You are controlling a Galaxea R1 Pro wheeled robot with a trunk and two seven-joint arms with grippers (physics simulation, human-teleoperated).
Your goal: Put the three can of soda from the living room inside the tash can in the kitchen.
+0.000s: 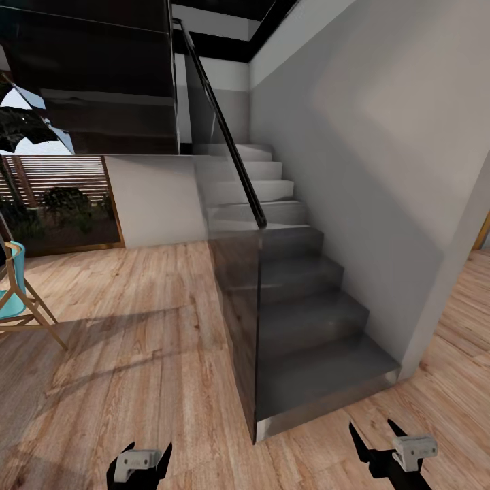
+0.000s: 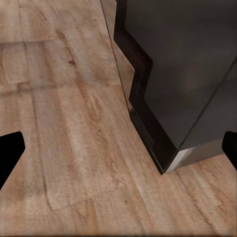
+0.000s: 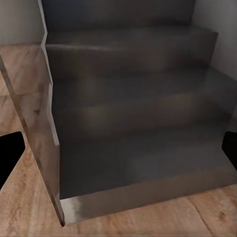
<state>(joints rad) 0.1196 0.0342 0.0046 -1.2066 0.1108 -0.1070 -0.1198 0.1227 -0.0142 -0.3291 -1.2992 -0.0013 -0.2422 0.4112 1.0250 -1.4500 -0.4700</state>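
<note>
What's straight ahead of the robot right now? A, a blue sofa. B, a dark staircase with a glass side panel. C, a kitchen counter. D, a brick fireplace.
B: dark grey stairs rise from the wood floor, with a glass panel and black handrail along their left side.

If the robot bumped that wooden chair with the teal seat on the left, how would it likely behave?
The chair would probably slide or tip rather than resist: its legs look thin and splayed, suggesting a light frame. The wood plank floor looks smooth, so it may skid easily. It sits partly out of frame, so its full footing is unclear. Both grippers, left and right, hang empty.
</note>
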